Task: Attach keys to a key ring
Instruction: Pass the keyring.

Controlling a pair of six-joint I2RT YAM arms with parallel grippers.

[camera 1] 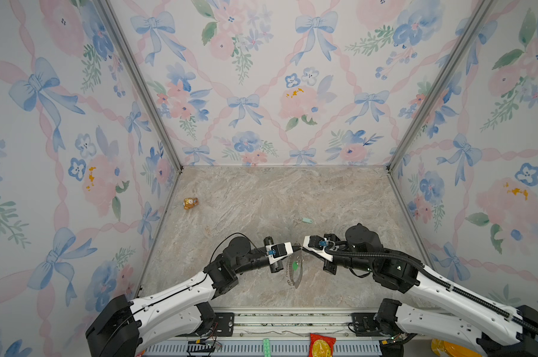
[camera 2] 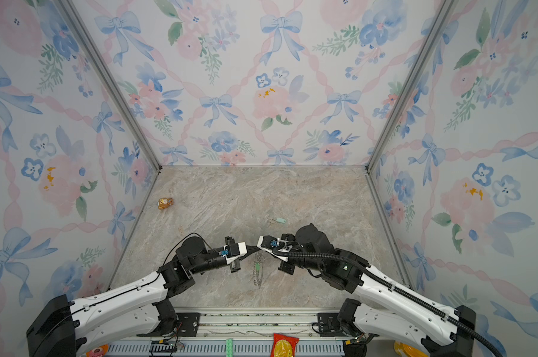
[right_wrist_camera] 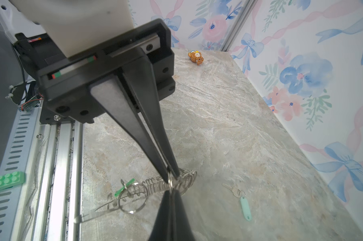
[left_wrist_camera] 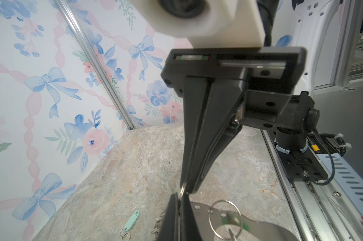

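Note:
The key ring [camera 1: 298, 278] is a taupe-grey band fringed with small silver rings [right_wrist_camera: 187, 179], and it hangs tilted above the marble table in both top views. My left gripper [camera 1: 296, 247] and right gripper [camera 1: 302, 246] meet tip to tip above it. Both are shut on the same small silver ring [right_wrist_camera: 170, 183] at the band's upper edge. A bright green key [right_wrist_camera: 124, 187] and a larger silver ring [right_wrist_camera: 132, 198] hang from the band. The mint-tagged key [camera 1: 307, 220] lies loose on the table beyond the grippers, with its silvery keys [right_wrist_camera: 232, 191] beside the tag.
An orange-brown bear figurine [camera 1: 190, 203] lies near the far left wall. The aluminium rail [camera 1: 292, 321] runs along the table's front edge, with a red and yellow packet [camera 1: 322, 344] and a green brick [camera 1: 266, 346] beyond it. Flowered walls close in three sides.

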